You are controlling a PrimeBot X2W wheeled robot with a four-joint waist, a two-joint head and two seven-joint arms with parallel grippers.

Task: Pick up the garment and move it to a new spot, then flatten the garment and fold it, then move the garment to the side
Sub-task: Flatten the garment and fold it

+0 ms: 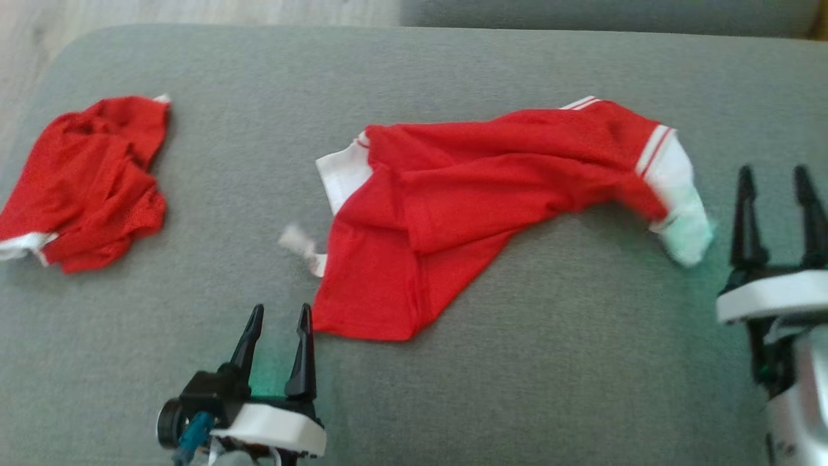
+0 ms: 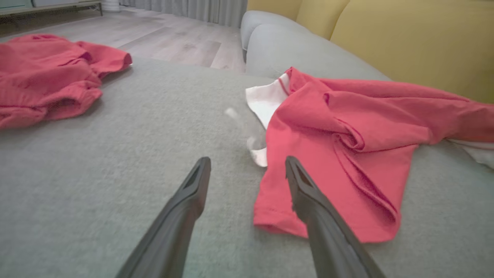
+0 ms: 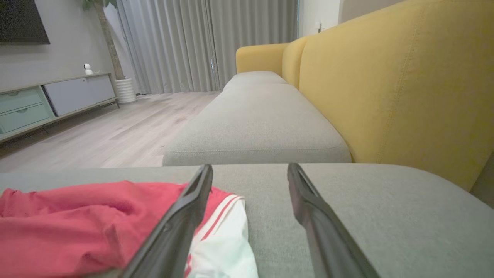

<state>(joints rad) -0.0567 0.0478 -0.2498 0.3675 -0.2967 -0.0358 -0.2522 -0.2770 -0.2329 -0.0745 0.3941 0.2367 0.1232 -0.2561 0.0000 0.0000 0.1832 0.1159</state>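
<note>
A red garment (image 1: 466,207) with white striped trim lies crumpled across the middle of the grey cushion (image 1: 414,71); it also shows in the left wrist view (image 2: 347,146) and the right wrist view (image 3: 77,220). My left gripper (image 1: 277,323) is open just left of its near hem, and its right finger (image 2: 308,200) overlaps the hem's corner. My right gripper (image 1: 776,188) is open with nothing between its fingers, just right of the garment's white cuff (image 1: 686,220). That cuff (image 3: 224,247) lies beside my left finger (image 3: 189,208) in the right wrist view.
A second red garment (image 1: 84,181) lies bunched at the cushion's far left, seen too in the left wrist view (image 2: 50,73). A yellow sofa back (image 3: 405,85) rises along one side, and wooden floor (image 3: 96,131) lies beyond the cushion's edge.
</note>
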